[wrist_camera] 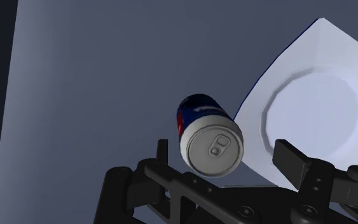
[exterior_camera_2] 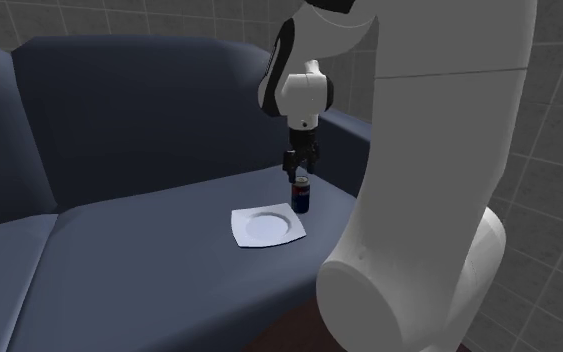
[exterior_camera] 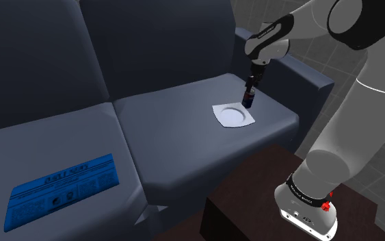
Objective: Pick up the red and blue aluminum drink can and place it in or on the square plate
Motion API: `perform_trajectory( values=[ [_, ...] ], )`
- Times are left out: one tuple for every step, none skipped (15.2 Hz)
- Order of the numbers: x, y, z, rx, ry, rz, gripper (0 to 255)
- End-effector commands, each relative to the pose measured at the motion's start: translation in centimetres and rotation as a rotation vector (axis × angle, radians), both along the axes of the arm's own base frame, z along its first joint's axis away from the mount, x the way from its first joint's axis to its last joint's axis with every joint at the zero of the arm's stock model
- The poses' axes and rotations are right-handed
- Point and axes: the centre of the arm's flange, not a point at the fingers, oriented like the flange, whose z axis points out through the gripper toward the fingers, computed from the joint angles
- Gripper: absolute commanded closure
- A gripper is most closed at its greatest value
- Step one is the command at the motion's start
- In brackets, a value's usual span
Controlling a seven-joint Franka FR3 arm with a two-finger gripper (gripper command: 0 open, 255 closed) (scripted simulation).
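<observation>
Red and blue aluminum drink can (exterior_camera: 248,100) stands upright on the dark blue sofa seat cushion (exterior_camera: 184,113) in the shoulder view, just beside the white square plate (exterior_camera: 233,116), with the black two-finger gripper (exterior_camera: 251,87) directly above it. In the second exterior view the can is off the plate's edge. In the wrist view the fingers (wrist_camera: 290,159) are spread, with the can's silver top between them, untouched. Grasping, lifting and placing all seem left to do.

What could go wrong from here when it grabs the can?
The can sits off-centre between the fingers of the open gripper, nearer one of them, so closing may shove or tip it on the sofa cushion. It also stands right beside the square plate, so a toppled can might nudge the plate.
</observation>
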Motion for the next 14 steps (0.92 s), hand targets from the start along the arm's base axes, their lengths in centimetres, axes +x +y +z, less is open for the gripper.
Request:
perform_trajectory(
  values=[
    [0.1, -0.4, -1.0, 0.001, -0.002, 0.001, 0],
    [0.1, -0.4, -1.5, 0.001, -0.002, 0.001, 0],
    [0.1, -0.4, -2.1, 0.001, -0.002, 0.001, 0],
    [0.1, -0.5, -2.6, 0.001, -0.002, 0.001, 0],
    [0.0, -0.5, -3.1, 0.001, -0.002, 0.001, 0],
    [0.0, -0.5, -4.0, 0.001, -0.002, 0.001, 0],
    [0.0, -0.5, -4.0, 0.001, -0.002, 0.000, 0],
    [0.0, -0.5, -4.0, 0.001, -0.002, 0.001, 0],
    [0.0, -0.5, -4.0, 0.001, -0.002, 0.001, 0],
    [0.0, -0.5, -4.0, 0.001, -0.002, 0.001, 0],
    [0.0, -0.5, -4.0, 0.001, -0.002, 0.001, 0],
    [0.0, -0.5, -4.0, 0.001, -0.002, 0.001, 0],
    [0.0, -0.5, -4.0, 0.001, -0.002, 0.001, 0],
    [0.0, -0.5, -4.0, 0.001, -0.002, 0.001, 0]
  ],
)
